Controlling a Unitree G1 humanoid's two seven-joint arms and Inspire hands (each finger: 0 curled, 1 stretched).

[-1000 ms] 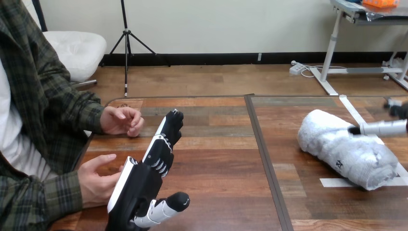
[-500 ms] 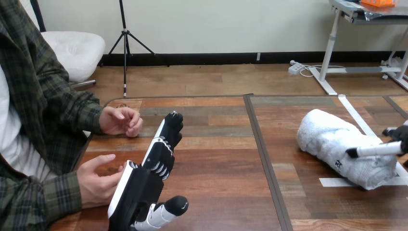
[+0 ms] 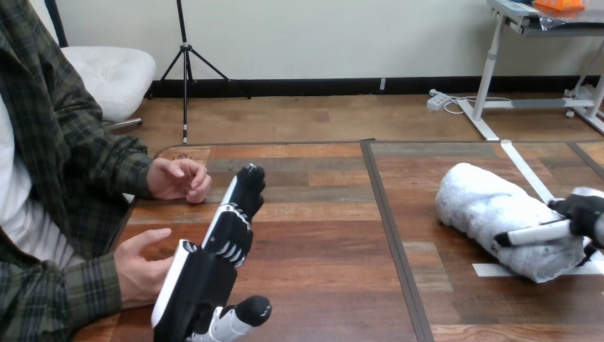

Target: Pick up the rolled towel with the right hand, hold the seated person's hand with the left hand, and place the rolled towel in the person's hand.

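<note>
The rolled white towel (image 3: pixel 484 206) lies on the table's right half, slanting from far left to near right. My right hand (image 3: pixel 582 214) comes in at the right edge, and one straight finger (image 3: pixel 530 234) rests across the towel's near end. My left hand (image 3: pixel 203 278) stands on edge at the lower left, open, with straight fingers pointing away from me and the thumb sticking out to the right. Close against its back is the person's hand at the lower left (image 3: pixel 142 267), palm toward it; I cannot tell whether they touch. The person's other hand (image 3: pixel 178 178) rests loosely curled farther back.
A dark seam (image 3: pixel 388 228) splits the wooden table (image 3: pixel 320 242) down the middle. White tape strips (image 3: pixel 523 167) lie on the table beside and under the towel. The person's plaid sleeve (image 3: pixel 64 296) covers the table's lower left corner.
My right hand has come down and leftward, from the towel's far side to its near end. My left hand has barely moved. The person's hands have stayed put.
</note>
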